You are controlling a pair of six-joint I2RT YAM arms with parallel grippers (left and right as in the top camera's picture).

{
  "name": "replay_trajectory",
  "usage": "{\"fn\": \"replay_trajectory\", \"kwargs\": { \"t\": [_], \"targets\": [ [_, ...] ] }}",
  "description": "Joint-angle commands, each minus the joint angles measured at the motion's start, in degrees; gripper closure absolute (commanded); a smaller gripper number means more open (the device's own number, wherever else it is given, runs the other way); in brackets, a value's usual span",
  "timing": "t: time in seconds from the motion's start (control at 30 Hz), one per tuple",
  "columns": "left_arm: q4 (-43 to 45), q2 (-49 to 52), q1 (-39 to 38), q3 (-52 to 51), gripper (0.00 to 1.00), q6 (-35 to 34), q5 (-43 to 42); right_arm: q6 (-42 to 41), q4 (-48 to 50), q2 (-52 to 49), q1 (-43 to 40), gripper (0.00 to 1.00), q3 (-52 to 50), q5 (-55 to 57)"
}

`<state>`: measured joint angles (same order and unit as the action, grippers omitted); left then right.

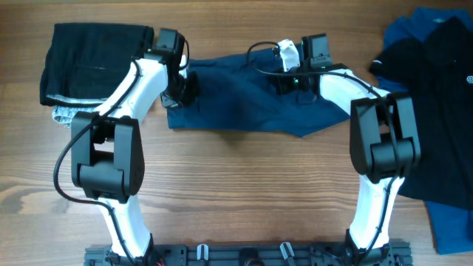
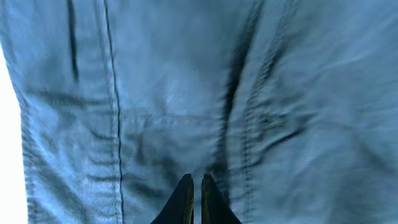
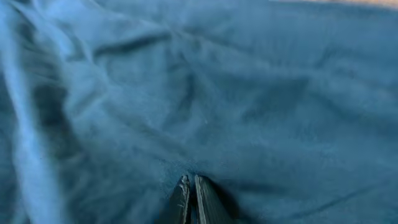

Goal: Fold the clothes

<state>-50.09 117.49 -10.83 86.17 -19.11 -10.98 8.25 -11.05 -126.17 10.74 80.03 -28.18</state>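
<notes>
Right hand pinches the navy shorts [image 1: 235, 103].

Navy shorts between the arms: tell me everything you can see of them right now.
The navy shorts are dark blue, woven-looking cloth, spread flat but wrinkled across the far middle of the wooden table, lying widthwise. The left wrist view shows stitched seams and creases; the right wrist view shows soft folds puckering toward the fingertips. The left gripper is shut at their left edge and the right gripper at their upper right part, only the right seemingly pinching cloth.
</notes>
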Motion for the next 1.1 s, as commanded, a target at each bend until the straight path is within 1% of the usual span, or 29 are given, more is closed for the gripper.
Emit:
{"fn": "replay_trajectory", "kwargs": {
  "t": [0.0, 0.03, 0.07, 0.13, 0.17, 0.27, 0.37, 0.47, 0.53, 0.63, 0.67, 0.73, 0.77, 0.8, 0.87, 0.9, 0.97, 1.0, 1.07],
  "targets": [
    [1.7, 0.7, 0.1, -4.7, 0.94, -1.4, -0.5, 0.5, 1.6, -3.0, 0.2, 0.96, -0.2, 6.1],
    [2.4, 0.8, 0.1, -6.3, 0.94, -1.4, 0.1, 0.5, 2.6, -3.6, 0.1, 0.96, -0.2, 8.7],
    [3.3, 0.8, 0.1, -8.2, 0.94, -1.7, 2.3, 0.1, 4.3, -3.8, 0.0, 0.96, -0.2, 11.9],
    [4.2, 0.8, 0.1, -10.8, 0.94, -4.1, 7.1, 0.1, 6.8, -3.8, -0.1, 0.96, -0.2, 13.9],
    [5.2, 0.8, 0.1, -12.3, 0.94, -4.1, 8.3, 0.2, 8.6, -3.8, -0.1, 0.96, -0.2, 14.4],
    [8.6, 0.8, 0.1, -16.3, 0.95, -4.1, 8.9, -1.7, 13.1, -3.8, -0.1, 0.95, -0.2, 15.8],
    [8.6, 0.8, 0.1, -18.0, 0.96, -4.0, 10.6, -5.4, 17.4, -3.4, -0.6, 0.95, -0.2, 15.9],
    [8.6, 0.7, 0.1, -17.9, 0.96, -3.6, 11.1, -5.1, 18.6, -1.3, -0.6, 0.96, 0.6, 15.5],
    [8.7, 0.4, 0.1, -17.9, 0.96, -3.7, 11.0, -3.1, 15.1, 1.8, -0.6, 0.96, 2.3, 12.8],
    [8.9, 0.2, 0.1, -17.9, 0.96, -3.7, 10.4, 3.8, 2.5, 6.1, -0.1, 0.96, 7.5, 4.7],
    [9.0, 0.2, 0.1, -17.9, 0.96, -3.7, 10.4, 6.8, -1.8, 6.8, 0.3, 0.96, 9.4, 3.3],
    [9.0, 0.2, 0.1, -17.9, 0.96, -3.7, 10.4, 15.9, -13.4, 7.2, 1.5, 0.95, 14.7, 1.2],
    [9.1, 0.2, 0.1, -17.9, 0.96, -3.7, 10.4, 20.7, -20.1, 7.2, 2.3, 0.93, 18.0, 1.3],
    [9.2, 0.2, 0.1, -17.9, 0.95, -3.7, 10.4, 23.2, -23.6, 7.2, 2.8, 0.84, 20.0, 2.2],
    [9.3, 0.2, 0.1, -17.9, 0.94, -3.7, 10.4, 23.2, -26.4, 7.2, 3.3, 0.58, 22.7, 4.0],
    [9.4, 0.2, 0.1, -17.9, 0.95, -3.7, 10.1, 23.0, -26.1, 7.3, 3.2, 0.35, 23.3, 4.5],
    [9.8, 0.2, 0.1, -17.9, 0.96, -3.7, 7.8, 22.7, -25.6, 7.8, 3.1, 0.28, 23.5, 6.0],
    [9.9, 0.2, 0.1, -17.9, 0.96, -3.7, 7.4, 19.2, -25.1, 7.8, 2.9, 0.28, 23.5, 9.0],
    [9.9, 0.2, 0.1, -17.9, 0.96, -3.7, 7.4, 13.7, -26.4, 7.5, 2.4, 0.45, 23.4, 15.5]
  ]
}}
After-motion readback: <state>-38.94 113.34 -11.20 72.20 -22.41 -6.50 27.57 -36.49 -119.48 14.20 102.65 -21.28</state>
